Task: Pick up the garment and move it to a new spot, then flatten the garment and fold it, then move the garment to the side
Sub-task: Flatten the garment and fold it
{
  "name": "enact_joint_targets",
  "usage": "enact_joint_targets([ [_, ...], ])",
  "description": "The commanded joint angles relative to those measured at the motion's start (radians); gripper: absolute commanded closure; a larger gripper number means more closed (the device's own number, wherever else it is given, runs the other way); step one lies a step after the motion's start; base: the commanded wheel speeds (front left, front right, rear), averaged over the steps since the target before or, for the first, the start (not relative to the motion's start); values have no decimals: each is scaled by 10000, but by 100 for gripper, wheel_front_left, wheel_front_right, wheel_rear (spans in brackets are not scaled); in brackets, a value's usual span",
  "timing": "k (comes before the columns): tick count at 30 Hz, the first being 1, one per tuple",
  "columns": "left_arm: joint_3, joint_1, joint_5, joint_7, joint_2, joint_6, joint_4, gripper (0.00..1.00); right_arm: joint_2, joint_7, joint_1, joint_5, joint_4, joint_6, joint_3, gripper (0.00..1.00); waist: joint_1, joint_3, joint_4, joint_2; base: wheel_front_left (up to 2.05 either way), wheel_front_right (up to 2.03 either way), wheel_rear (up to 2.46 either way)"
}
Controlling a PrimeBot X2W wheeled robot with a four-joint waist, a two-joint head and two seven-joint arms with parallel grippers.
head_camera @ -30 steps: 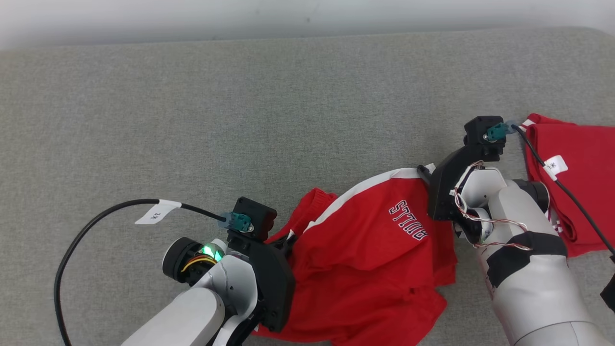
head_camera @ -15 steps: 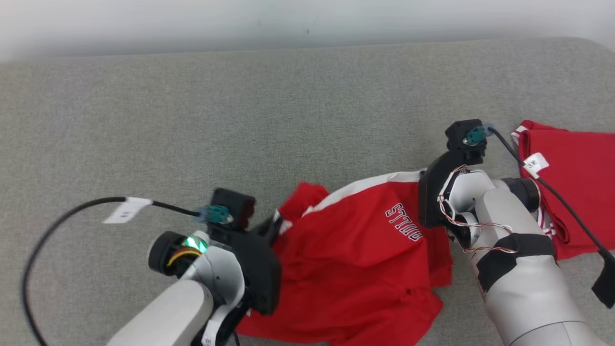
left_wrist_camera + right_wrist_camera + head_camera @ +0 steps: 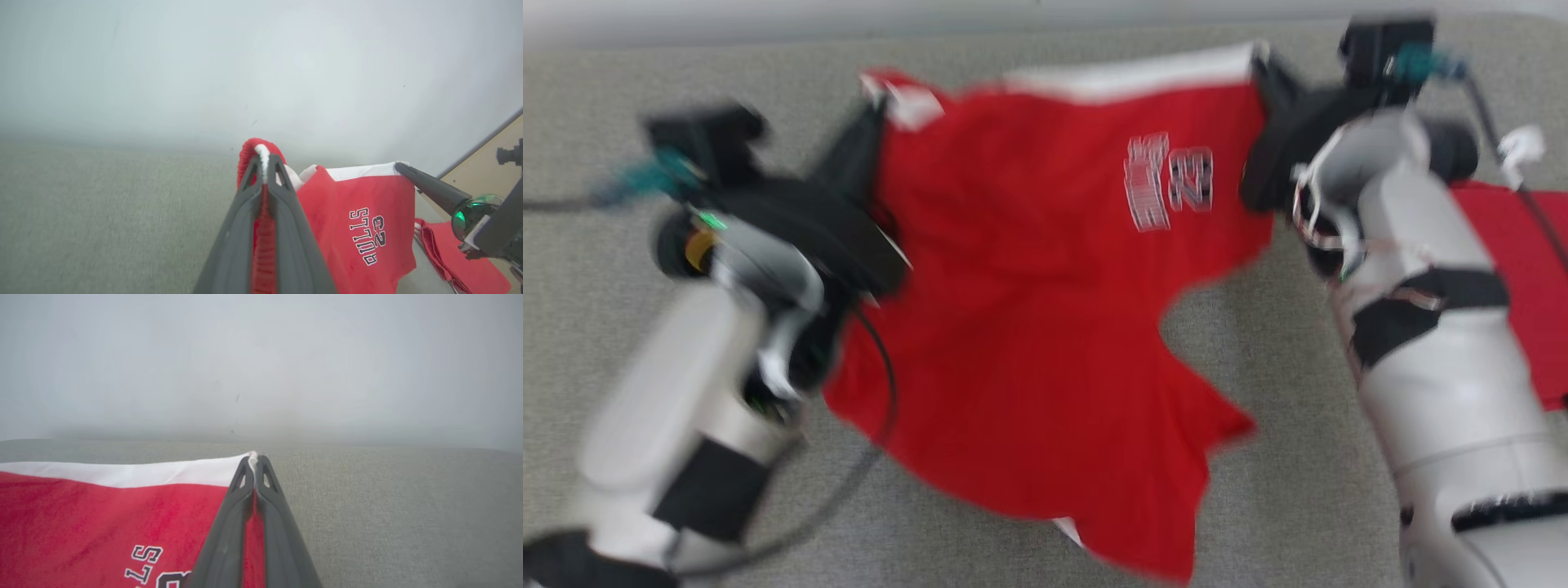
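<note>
The garment (image 3: 1029,286) is red with a white band and a "BULLS 23" print, and it hangs spread between my two grippers above the grey surface. The head view is blurred. My left gripper (image 3: 876,110) is shut on its left top corner; in the left wrist view the gripper (image 3: 264,163) pinches a red ribbed edge with white trim. My right gripper (image 3: 1260,61) is shut on the right end of the white band, which the right wrist view shows clamped at the gripper's tips (image 3: 253,458). The cloth (image 3: 102,522) stretches away to the left of it.
A second red garment (image 3: 1519,269) lies on the grey padded surface (image 3: 1298,367) at the right, partly behind my right arm. A black cable (image 3: 866,457) loops below my left arm. A pale wall rises beyond the far edge.
My right gripper closed on the white band. Both arms then lifted the garment and pulled it taut from a crumpled heap, towards the far edge. The head view has also shifted.
</note>
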Motion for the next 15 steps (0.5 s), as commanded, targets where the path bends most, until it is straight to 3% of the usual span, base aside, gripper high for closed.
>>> enact_joint_targets([
  [1,457,-646,-292,-158,52,-124,222,100,-53,-324,-648,-49,-101,-25,99,100,-1,580,-169,-1,0,0,0],
  [6,1706,-2648,-644,-1030,292,-710,934,100,-410,-2031,-2524,-908,-202,-25,121,100,-1,1082,-404,-1,0,0,0],
  [10,2264,-3799,-549,-2128,369,-1259,1102,100,-465,-3611,-3687,-1898,-279,-26,-759,100,-1,1126,-490,-1,0,0,0],
  [15,2840,-4118,-785,-3474,164,-1971,996,100,-321,-4248,-4174,-2953,-960,-35,-1871,100,-1,1062,-502,-1,0,0,0],
])
